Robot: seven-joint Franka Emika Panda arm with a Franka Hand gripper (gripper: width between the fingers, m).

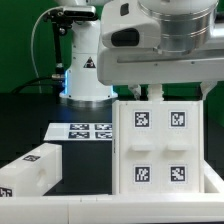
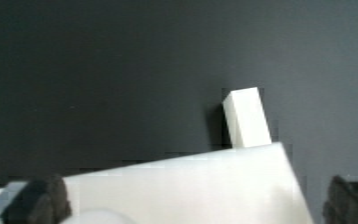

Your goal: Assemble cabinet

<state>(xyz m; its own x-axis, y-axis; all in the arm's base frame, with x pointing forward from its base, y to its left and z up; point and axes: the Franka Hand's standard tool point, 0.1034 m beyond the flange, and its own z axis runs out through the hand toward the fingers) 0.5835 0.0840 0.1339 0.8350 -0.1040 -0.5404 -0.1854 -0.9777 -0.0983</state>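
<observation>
Standing upright at four o'clock in the exterior view, the cabinet panel (image 1: 160,145) has the gripper (image 2: 190,200) spread wide over its edge; another cabinet piece (image 1: 30,172) lies at eight o'clock.

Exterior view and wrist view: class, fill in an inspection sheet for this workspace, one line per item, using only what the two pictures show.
Surface: dark table; the marker board lies flat on it.
Job's things: large cabinet panel stands upright, four tags facing the camera; smaller cabinet box lies apart from it, at the exterior view's left.
Clutter: nothing seen.
Grippers: gripper open, fingers wide apart with a white part between them; a gap shows at one side.
Cables: black cable loops beside the pedestal.
Surroundings: white robot pedestal with triangle sticker, behind the marker board.
</observation>
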